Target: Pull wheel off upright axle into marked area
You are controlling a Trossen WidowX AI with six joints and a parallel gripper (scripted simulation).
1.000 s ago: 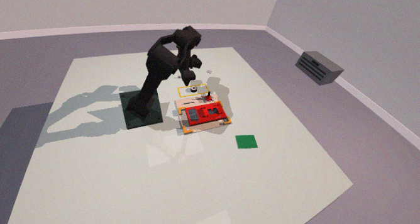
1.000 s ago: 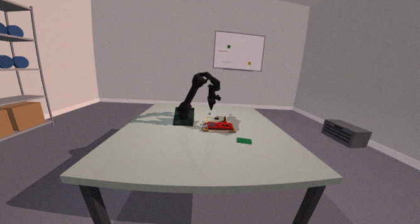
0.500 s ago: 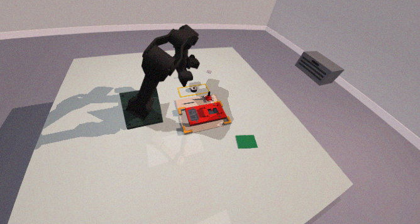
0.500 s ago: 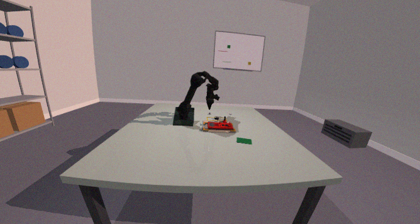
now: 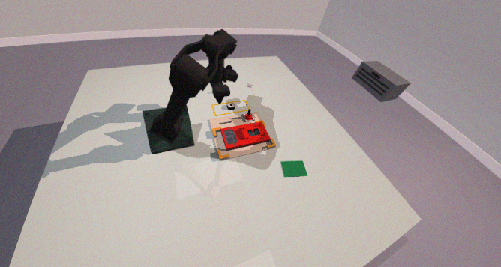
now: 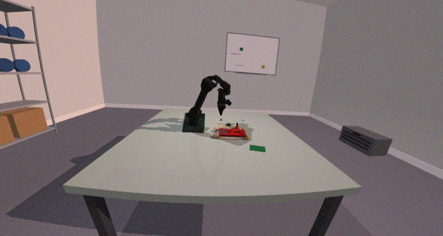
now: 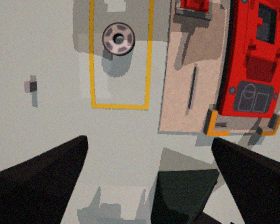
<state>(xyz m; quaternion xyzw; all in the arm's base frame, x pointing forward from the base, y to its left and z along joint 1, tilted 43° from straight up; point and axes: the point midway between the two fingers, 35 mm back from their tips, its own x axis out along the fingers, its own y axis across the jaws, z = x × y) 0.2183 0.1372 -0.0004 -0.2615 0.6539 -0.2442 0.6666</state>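
Observation:
The wheel (image 5: 231, 106) (image 6: 228, 124) (image 7: 109, 40), pale-faced with a dark rim, lies flat inside the yellow outline of the marked area (image 5: 214, 110) (image 7: 92, 75), clear of its lines. The upright black axle (image 5: 249, 112) (image 6: 237, 124) stands bare on a red base (image 5: 248, 124) (image 7: 195, 5) at the board's edge; the wrist view cuts it off. My gripper (image 5: 220, 100) (image 6: 221, 115) (image 7: 152, 143) is wide open and empty. It hangs above the table, off to the robot-base side of the wheel, touching nothing that I can see.
A red panel (image 5: 244, 136) (image 7: 251, 72) sits on a peach board (image 5: 244, 151) (image 7: 178, 112) with orange corner brackets, beside the marked area. A green square (image 5: 294, 169) (image 6: 257, 148) lies farther off. A small block (image 7: 31, 86) lies on the outline's other side.

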